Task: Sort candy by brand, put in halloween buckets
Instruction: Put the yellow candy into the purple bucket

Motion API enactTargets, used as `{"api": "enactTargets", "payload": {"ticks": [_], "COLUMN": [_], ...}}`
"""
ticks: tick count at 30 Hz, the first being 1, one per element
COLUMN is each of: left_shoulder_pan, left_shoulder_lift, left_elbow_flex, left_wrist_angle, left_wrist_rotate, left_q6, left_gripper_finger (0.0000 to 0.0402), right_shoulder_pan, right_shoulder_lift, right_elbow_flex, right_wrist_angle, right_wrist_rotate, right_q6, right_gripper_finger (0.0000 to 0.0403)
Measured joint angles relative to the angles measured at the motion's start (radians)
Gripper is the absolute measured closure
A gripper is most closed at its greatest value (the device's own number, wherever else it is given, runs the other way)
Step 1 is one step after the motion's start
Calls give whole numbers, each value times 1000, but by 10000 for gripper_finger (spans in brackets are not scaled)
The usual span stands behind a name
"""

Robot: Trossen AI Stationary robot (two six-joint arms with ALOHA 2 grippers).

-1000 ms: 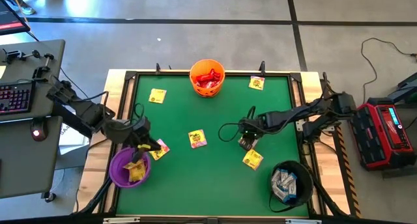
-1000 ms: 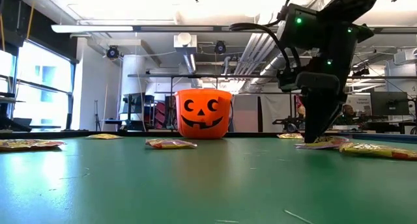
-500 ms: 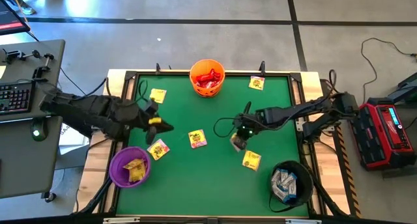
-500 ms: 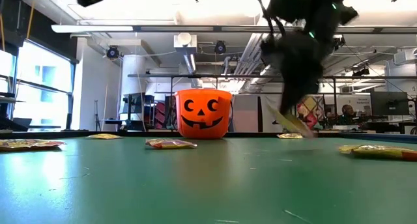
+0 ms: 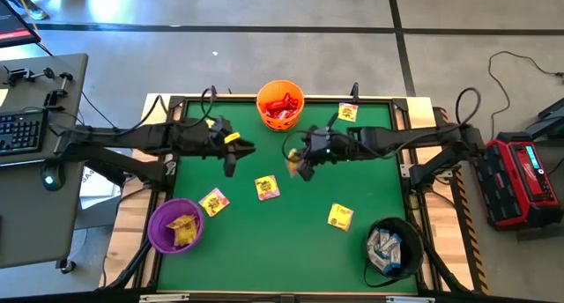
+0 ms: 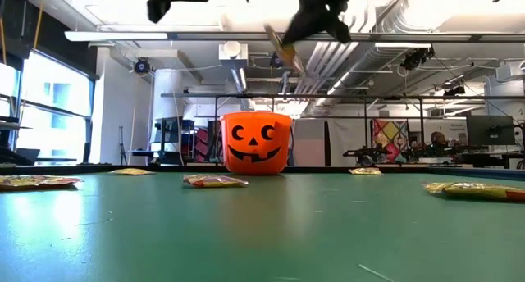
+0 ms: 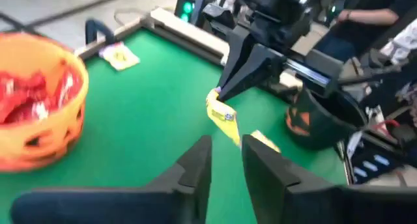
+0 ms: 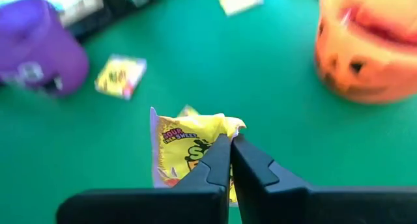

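The right gripper (image 5: 295, 165) is pinching a yellow packet (image 8: 189, 152) aloft at the orange bucket's (image 5: 280, 105) five o'clock; the left gripper (image 5: 238, 150) is hovering slightly parted.

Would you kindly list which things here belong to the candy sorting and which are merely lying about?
Job: orange bucket, purple bucket, black bucket, yellow packet pinched in right gripper, loose yellow packets, left gripper.
Lying about: keyboard, red case, floor cable.
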Motion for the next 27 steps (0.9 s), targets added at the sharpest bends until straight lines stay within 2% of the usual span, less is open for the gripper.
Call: {"api": "enactTargets", "payload": {"ticks": [7,14,22,27], "left_shoulder_pan": [27,28,28,31], "left_shoulder_lift": [77,179,247,274], "left_elbow_flex": [0,0,0,0], "left_wrist_angle": [174,352,480,523], "left_wrist_rotate": [-7,3,-85,-88], "left_q6": [17,-25,-44,-28], "left_gripper_finger": [259,210,199,200], "right_shoulder_pan": [0,0,1,1], "right_shoulder_lift": [0,0,-1,-1], "right_elbow_flex": [129,188,189,189], "right_wrist_angle": [1,36,77,124], "right_wrist_rotate": [90,195,219,214], "right_q6": [-25,-25,-24,-25], "right_gripper_finger": [403,403,403,403]}}
